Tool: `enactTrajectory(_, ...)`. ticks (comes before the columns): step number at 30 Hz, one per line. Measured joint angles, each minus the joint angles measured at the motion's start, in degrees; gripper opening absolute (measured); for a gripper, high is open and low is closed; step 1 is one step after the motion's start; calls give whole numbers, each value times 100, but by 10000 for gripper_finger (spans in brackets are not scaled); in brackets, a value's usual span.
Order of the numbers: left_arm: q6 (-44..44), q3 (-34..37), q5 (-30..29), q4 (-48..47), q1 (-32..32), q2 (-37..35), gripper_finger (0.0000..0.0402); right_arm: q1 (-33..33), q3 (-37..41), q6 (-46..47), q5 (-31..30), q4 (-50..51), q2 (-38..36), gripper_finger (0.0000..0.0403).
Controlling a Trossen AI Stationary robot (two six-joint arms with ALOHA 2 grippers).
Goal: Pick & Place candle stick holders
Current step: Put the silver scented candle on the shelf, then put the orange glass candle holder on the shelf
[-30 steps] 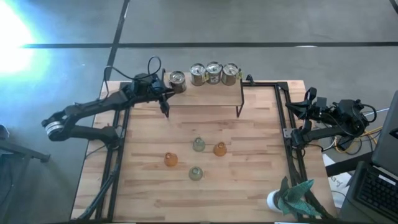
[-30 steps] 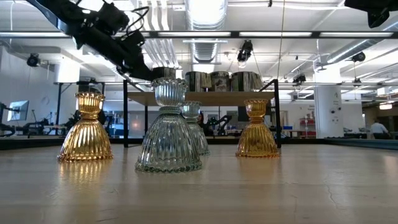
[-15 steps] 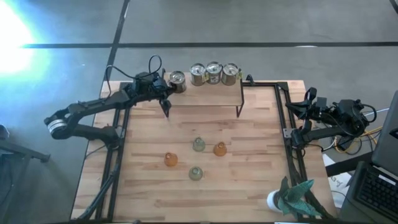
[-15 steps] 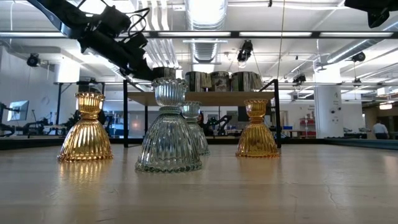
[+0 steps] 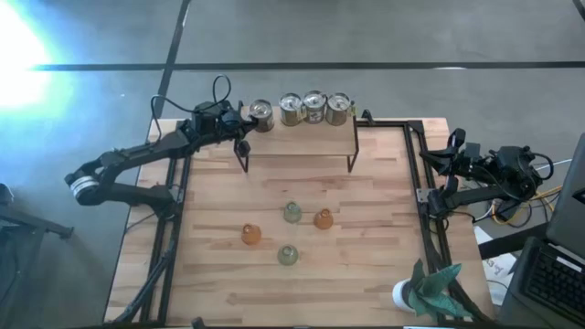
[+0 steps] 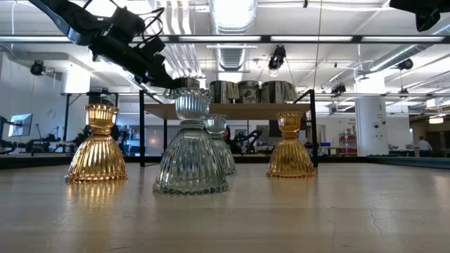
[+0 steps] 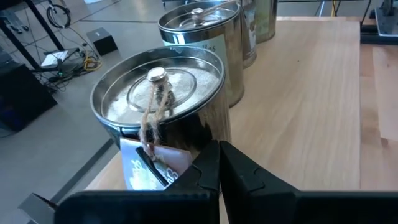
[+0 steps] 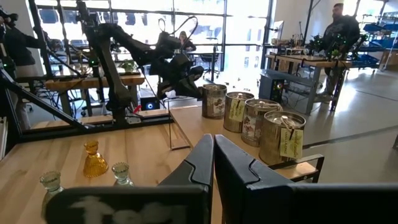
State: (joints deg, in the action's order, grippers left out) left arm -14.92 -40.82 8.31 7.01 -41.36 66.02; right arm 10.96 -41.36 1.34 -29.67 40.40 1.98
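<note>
Four silvery cans stand in a row on a raised wooden shelf (image 5: 302, 137) at the table's far edge. My left gripper (image 7: 219, 148) is shut. Its tips are beside the side wall of the leftmost can (image 5: 261, 114), which has a string and a paper tag on it (image 7: 163, 102). Two amber glass holders (image 5: 250, 234) (image 5: 323, 218) and two pale green ones (image 5: 292, 212) (image 5: 288, 255) stand on their flared bases mid-table. My right gripper (image 8: 213, 146) is shut and held off the table's right side. My left gripper has its shut fingertips (image 7: 211, 155) at the lower side wall (image 7: 208, 127) of the leftmost can. They come nearly level from the table's left. I cannot tell whether they touch the wall. The can stands upright on the shelf.
The shelf stands on thin black wire legs (image 5: 351, 163). A white pot with a teal plant (image 5: 416, 294) sits at the near right corner. Black frame rails (image 5: 422, 183) run along the table's left and right sides. Bare wood lies around the glass holders.
My left gripper has swung a little toward the table's far edge, closer to the leftmost can. The glass holders and my right arm have kept still.
</note>
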Motion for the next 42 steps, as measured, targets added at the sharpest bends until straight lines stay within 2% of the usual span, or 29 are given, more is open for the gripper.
enactTrajectory(10, 189, 0, 252, 559, -95, 410, 5, 0, 0, 9, 0, -1, 0, 8)
enactTrajectory(29, 247, -430, 608, 548, -215, 849, 4, 1, 0, 6, 0, 0, 0, 8)
enactTrajectory(33, 385, -503, 648, 197, -199, 611, 7, 2, 0, 8, 1, -2, 0, 8)
enactTrajectory(39, 440, -557, 684, -278, -58, -126, 14, 2, 1, 0, 0, -2, 0, 8)
enactTrajectory(42, 945, -539, 715, -346, 103, -510, 15, 0, 0, 9, 0, -1, 0, 8)
